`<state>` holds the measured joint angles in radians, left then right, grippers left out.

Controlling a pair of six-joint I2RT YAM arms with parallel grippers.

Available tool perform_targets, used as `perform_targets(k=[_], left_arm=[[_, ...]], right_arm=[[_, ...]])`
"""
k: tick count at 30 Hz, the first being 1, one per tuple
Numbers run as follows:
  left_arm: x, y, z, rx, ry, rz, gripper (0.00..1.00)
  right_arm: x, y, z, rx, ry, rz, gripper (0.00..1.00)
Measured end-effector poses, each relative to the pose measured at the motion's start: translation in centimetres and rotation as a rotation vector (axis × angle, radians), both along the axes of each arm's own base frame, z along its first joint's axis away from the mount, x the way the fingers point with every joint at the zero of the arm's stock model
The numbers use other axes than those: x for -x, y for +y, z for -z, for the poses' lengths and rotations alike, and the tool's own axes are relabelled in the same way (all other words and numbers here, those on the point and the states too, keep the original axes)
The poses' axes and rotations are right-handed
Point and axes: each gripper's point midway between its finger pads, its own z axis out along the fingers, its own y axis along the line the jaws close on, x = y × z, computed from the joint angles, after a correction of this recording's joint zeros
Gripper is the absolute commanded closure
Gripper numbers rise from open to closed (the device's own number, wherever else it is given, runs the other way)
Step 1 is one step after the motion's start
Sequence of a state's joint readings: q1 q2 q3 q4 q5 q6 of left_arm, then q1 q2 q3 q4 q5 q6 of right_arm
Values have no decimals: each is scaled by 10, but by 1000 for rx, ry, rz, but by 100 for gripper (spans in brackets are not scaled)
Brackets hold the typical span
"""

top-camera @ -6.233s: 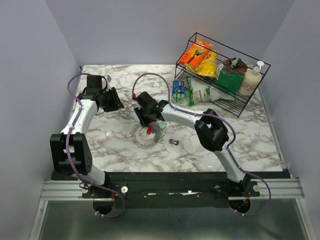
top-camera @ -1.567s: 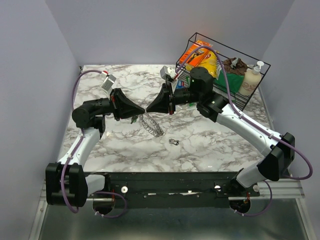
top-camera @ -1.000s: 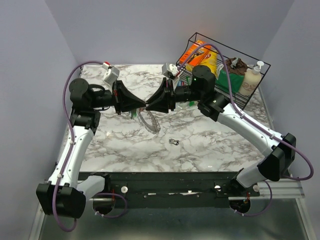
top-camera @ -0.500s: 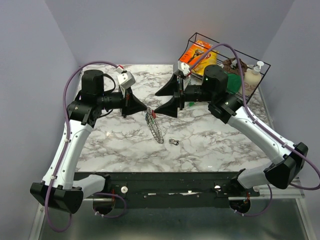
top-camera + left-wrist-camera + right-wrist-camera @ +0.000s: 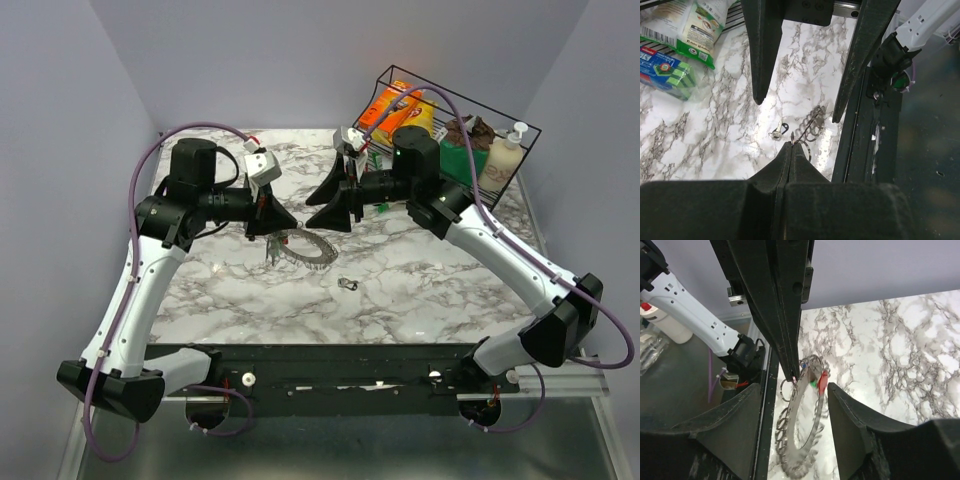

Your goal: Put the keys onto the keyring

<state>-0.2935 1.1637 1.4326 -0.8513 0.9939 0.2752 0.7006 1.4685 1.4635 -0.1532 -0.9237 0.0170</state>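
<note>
Table [image 5: 450, 290] of veined marble, two arms meeting above its middle: the left gripper [image 5: 288, 224] is clamped on the thin wire of the keyring [image 5: 305, 250], and the loaded ring hangs below its tips. The right gripper [image 5: 313, 208] stands with jaws wide on either side of the ring, gripping nothing. Risk lies in that slim pinch — a nudge from the right fingers could swing or twist the heavy ring loose. One small metal piece lies flat on the table nearby, likely a hard pick, since it may skid.

The keyring [image 5: 308, 248], a grey band edged with small metal loops, hangs tilted; one small metal piece lies nearby.
</note>
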Motion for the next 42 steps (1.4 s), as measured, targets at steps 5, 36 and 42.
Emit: perform_targets(k=[5,36,42], left_arm=[[2,-3,4,-7,15,17,100],[-5,-6,-5,15,-11,-31,58],[-20,3,-26,51,-92,-188,32]], right_arm=[[0,3,6,12,20,-18,47],[2,10,23,38,71,-84,99],[0,10,24,37,66,-65,100]])
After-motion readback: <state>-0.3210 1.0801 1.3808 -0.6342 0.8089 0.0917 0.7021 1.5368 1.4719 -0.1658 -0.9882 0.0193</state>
